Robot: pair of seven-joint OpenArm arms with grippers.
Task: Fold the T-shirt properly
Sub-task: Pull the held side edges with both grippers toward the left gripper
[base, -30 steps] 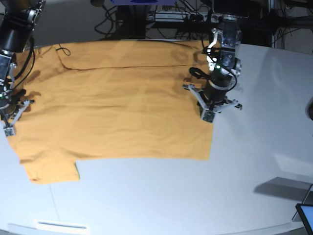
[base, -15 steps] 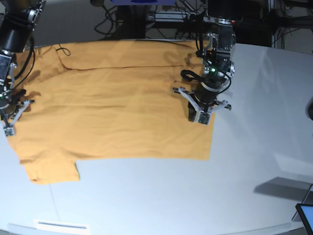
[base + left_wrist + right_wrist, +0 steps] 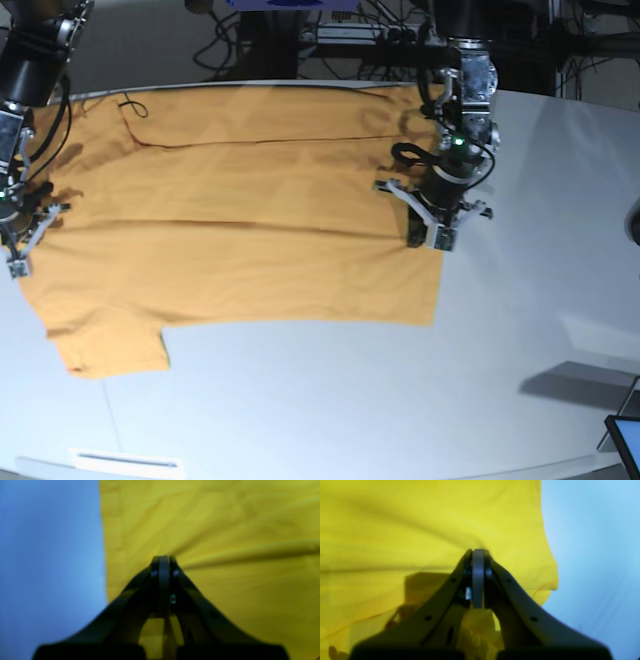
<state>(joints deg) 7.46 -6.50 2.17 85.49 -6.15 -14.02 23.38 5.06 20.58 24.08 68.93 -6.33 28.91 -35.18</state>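
my left gripper (image 3: 427, 240) and right gripper (image 3: 18, 262) are both clamped on opposite sides of the t-shirt (image 3: 270, 280); uneven pulling could skew its creases or slip cloth free.

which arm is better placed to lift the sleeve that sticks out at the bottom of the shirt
Probably the right: its gripper rests on the T-shirt just above that sleeve, while the left gripper is at the opposite edge.

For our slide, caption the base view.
Two shut grippers meet an orange-yellow T-shirt spread across a white table.
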